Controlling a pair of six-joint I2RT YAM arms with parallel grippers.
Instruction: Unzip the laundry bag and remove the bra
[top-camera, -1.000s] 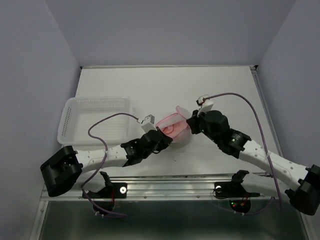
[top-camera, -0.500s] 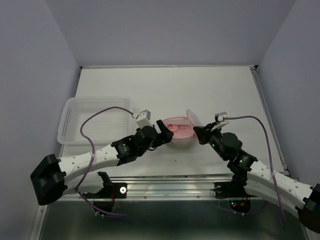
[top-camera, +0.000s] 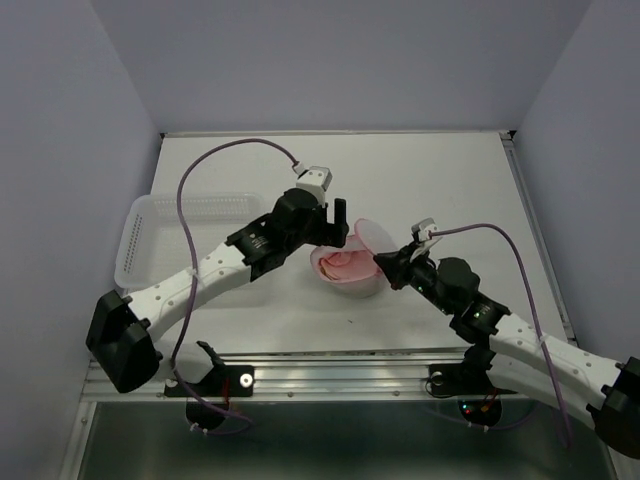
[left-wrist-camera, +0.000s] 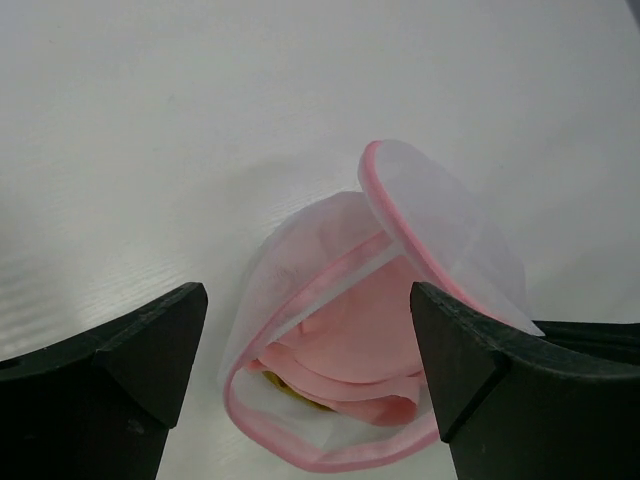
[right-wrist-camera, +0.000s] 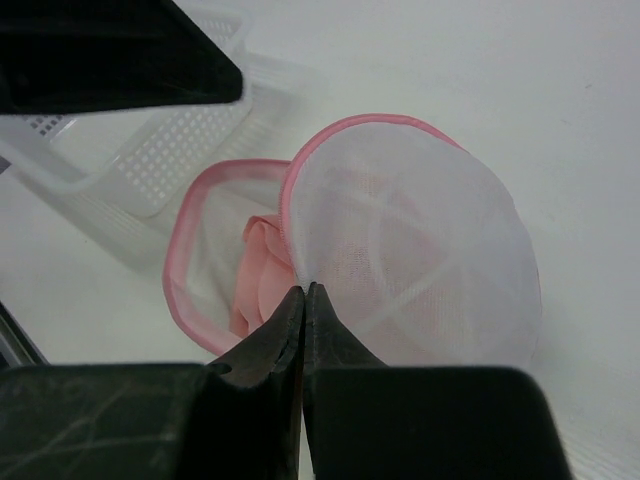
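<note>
1. The laundry bag (top-camera: 347, 272) sits mid-table, unzipped with its mouth facing up, and the pink bra (left-wrist-camera: 350, 335) is bunched inside.
2. Its flap (right-wrist-camera: 410, 250) stands tilted up on the right. The right gripper (right-wrist-camera: 303, 292) pinches the flap's pink rim, jaws clenched.
3. The left gripper (left-wrist-camera: 305, 310) hangs above the mouth, jaws spread wide and holding nothing. The bra lies straight below between them, so this arm looks better placed to reach in.
4. A white basket (top-camera: 150, 235) sits apart, leftward.

Your left arm (top-camera: 195, 282) and right arm (top-camera: 540, 352) have white links, black joints and a purple cable (top-camera: 240, 142) each, with black bases at seven and five o'clock.
</note>
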